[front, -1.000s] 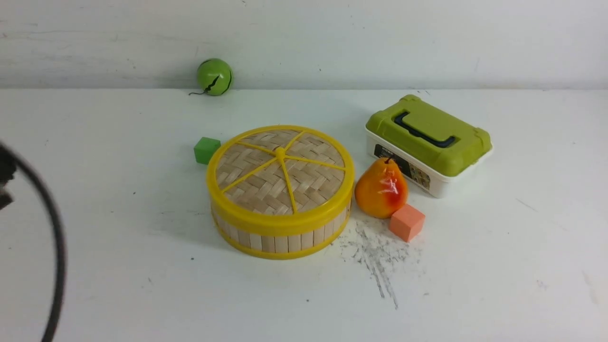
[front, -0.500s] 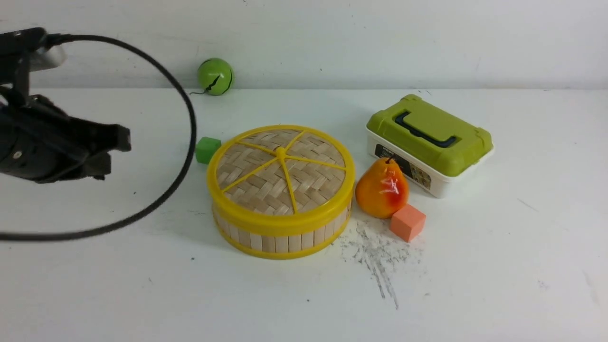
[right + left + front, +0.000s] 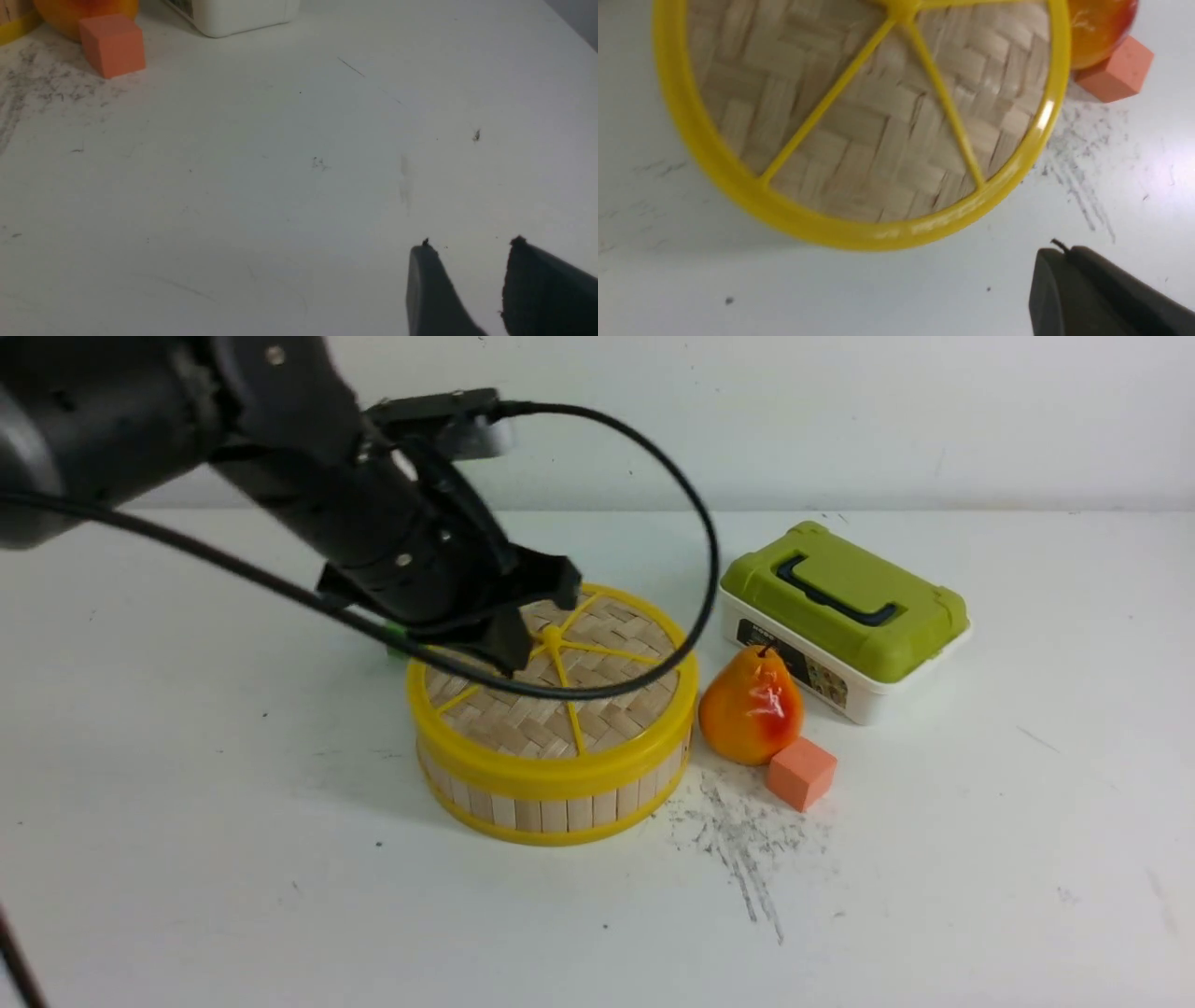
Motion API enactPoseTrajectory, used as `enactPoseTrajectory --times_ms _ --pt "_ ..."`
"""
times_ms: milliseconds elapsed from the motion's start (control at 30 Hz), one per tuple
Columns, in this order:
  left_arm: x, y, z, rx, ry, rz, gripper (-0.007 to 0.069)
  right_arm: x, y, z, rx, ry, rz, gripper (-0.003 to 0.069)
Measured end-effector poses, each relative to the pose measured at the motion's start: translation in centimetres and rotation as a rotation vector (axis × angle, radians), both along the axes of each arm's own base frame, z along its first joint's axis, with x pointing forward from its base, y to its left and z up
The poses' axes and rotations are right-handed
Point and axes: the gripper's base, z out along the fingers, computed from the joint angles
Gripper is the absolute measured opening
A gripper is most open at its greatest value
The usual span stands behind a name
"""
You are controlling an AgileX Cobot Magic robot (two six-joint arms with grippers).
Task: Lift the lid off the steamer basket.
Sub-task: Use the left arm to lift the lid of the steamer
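The lid (image 3: 607, 700), woven bamboo with a yellow rim, spokes and centre knob, sits closed on the steamer basket (image 3: 560, 812) at the table's middle. My left gripper (image 3: 537, 616) hangs just above the lid's far-left part, beside the knob, touching nothing. In the left wrist view the lid (image 3: 878, 121) fills the upper part of the frame and the left gripper (image 3: 1062, 252) has its fingers pressed together, empty. My right gripper (image 3: 469, 247) is out of the front view. It hovers over bare table with its fingers apart, empty.
A pear (image 3: 750, 707) and an orange cube (image 3: 799, 773) stand close to the basket's right side. A white box with an olive-green lid (image 3: 840, 597) is behind them. A green cube (image 3: 397, 639) peeks out behind my left arm's cable.
My left arm has swung in from the far left and now reaches over the lid. The lid, basket and other objects have not moved.
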Motion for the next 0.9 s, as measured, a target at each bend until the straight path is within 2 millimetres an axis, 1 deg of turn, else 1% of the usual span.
enactPoseTrajectory --times_ms 33,100,133,167,200,233,267,300,333,367,400,467,500,533,567,600,633,667,700,767,900 --pt "1.0 -0.9 0.1 0.013 -0.009 -0.015 -0.0012 0.0 0.0 0.0 0.0 0.0 0.0 0.024" --pt "2.4 -1.6 0.2 0.031 -0.014 -0.026 -0.0012 0.0 0.0 0.0 0.0 0.0 0.0 0.024" --pt "2.5 -1.7 0.2 0.033 -0.014 -0.026 -0.0012 0.0 0.0 0.0 0.0 0.0 0.0 0.024" --pt "3.7 -2.1 0.0 0.047 -0.012 -0.031 -0.0012 0.0 0.0 0.0 0.0 0.0 0.0 0.024" --pt "4.3 -2.3 -0.1 0.057 -0.011 -0.034 -0.0011 0.0 0.0 0.0 0.0 0.0 0.0 0.024" --pt "4.3 -2.3 -0.1 0.059 -0.012 -0.034 -0.001 0.0 0.0 0.0 0.0 0.0 0.0 0.024" --pt "5.3 -2.7 -0.3 0.076 -0.014 -0.038 0.0008 0.0 0.0 0.0 0.0 0.0 0.0 0.024" --pt "5.4 -2.7 -0.4 0.08 -0.016 -0.038 0.0008 0.0 0.0 0.0 0.0 0.0 0.0 0.024" --pt "6.3 -2.9 -0.6 0.1 -0.028 -0.037 0.0052 0.0 0.0 0.0 0.0 0.0 0.0 0.024" --pt "6.4 -2.9 -0.7 0.106 -0.032 -0.037 0.0057 0.0 0.0 0.0 0.0 0.0 0.0 0.024" --pt "7.2 -2.9 -1.0 0.136 -0.052 -0.033 0.0107 0.0 0.0 0.0 0.0 0.0 0.0 0.024" --pt "8.0 -2.9 -1.7 0.173 -0.072 -0.028 0.0173 0.0 0.0 0.0 0.0 0.0 0.0 0.024" --pt "8.3 -2.9 -2.0 0.188 -0.079 -0.027 0.0211 0.0 0.0 0.0 0.0 0.0 0.0 0.024" --pt "8.4 -2.9 -2.1 0.196 -0.081 -0.026 0.0218 0.0 0.0 0.0 0.0 0.0 0.0 0.024" --pt "8.9 -2.9 -2.9 0.226 -0.09 -0.025 0.0281 0.0 0.0 0.0 0.0 0.0 0.0 0.024" --pt "9.0 -2.9 -3.0 0.225 -0.091 -0.024 0.0287 0.0 0.0 0.0 0.0 0.0 0.0 0.024" --pt "9.4 -3.0 -3.6 0.233 -0.096 -0.024 0.0337 0.0 0.0 0.0 0.0 0.0 0.0 0.024" --pt "9.4 -3.0 -3.7 0.235 -0.095 -0.024 0.0337 0.0 0.0 0.0 0.0 0.0 0.0 0.024" --pt "9.6 -3.1 -4.1 0.233 -0.103 -0.023 0.0365 0.0 0.0 0.0 0.0 0.0 0.0 0.024" --pt "9.9 -3.2 -4.4 0.229 -0.111 -0.022 0.0386 0.0 0.0 0.0 0.0 0.0 0.0 0.024" --pt "10.1 -3.4 -4.8 0.227 -0.111 -0.022 0.0384 0.0 0.0 0.0 0.0 0.0 0.0 0.024"
